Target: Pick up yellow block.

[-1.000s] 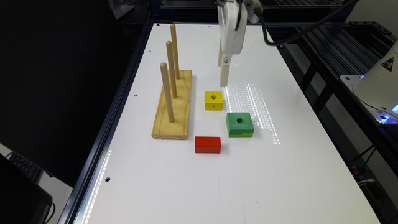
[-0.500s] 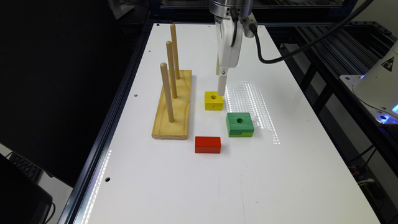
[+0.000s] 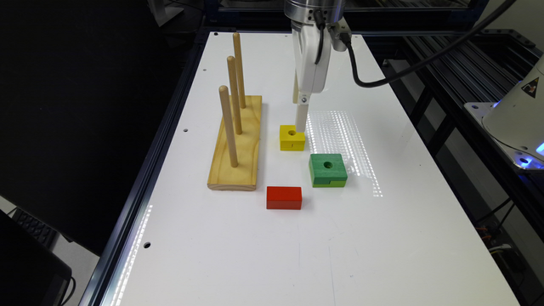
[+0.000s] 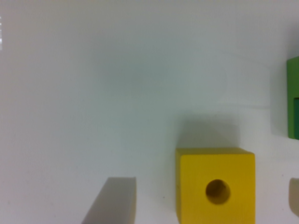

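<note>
Yellow block sits flat on the white table, hole facing up, just to the right of the wooden peg base as the exterior view has it. From where I stand the gripper hangs straight down from the arm, its tip right at the far right corner of that block; whether it touches the wood I cannot tell.

Through the wrist view the yellow block lies between two pale fingers, one well off one side of it and the other only a sliver at the picture's edge on the opposite side. So the jaws stand spread wide, with clear table between the nearer finger and the block, and nothing is held.

Nearer to me and to the right lies the green block, also with a hole on top; its edge shows in the wrist view. A solid red block lies nearer still, in front of the yellow one. Three upright pegs rise from the base.
</note>
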